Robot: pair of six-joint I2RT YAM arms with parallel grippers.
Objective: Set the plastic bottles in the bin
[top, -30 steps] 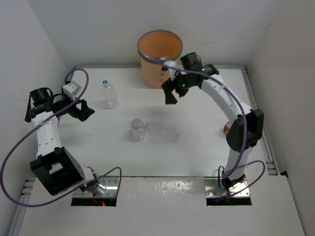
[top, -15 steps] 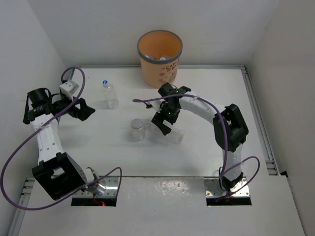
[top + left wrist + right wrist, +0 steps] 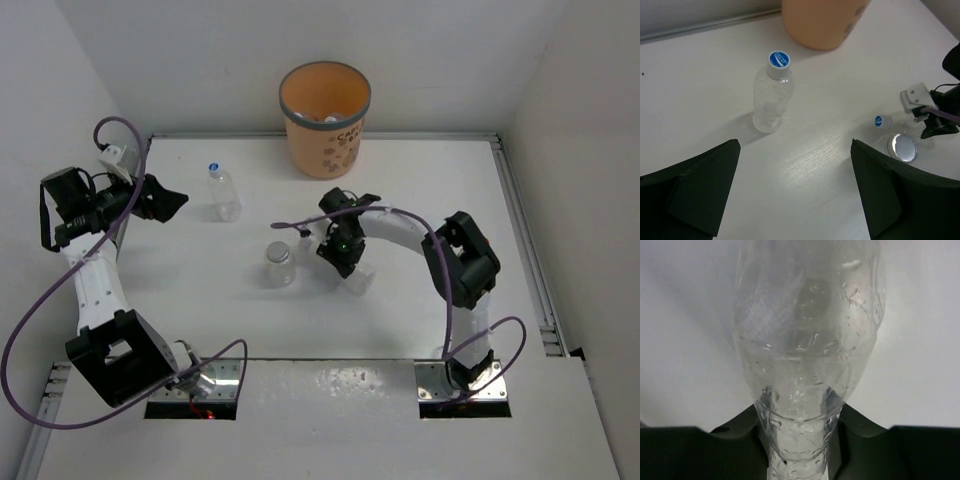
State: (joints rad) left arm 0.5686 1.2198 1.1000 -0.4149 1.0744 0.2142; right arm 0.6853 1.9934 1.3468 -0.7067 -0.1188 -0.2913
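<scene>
Straddling the middle of a clear plastic bottle point(image 3: 805, 340) lying flat, the right gripper point(image 3: 800, 440) is possibly touching it; whether it is clamping, I cannot tell. The left gripper point(image 3: 795, 187) is hanging wide open near an upright blue-capped clear bottle point(image 3: 771, 100), short of the round orange bin point(image 3: 322, 145).
</scene>
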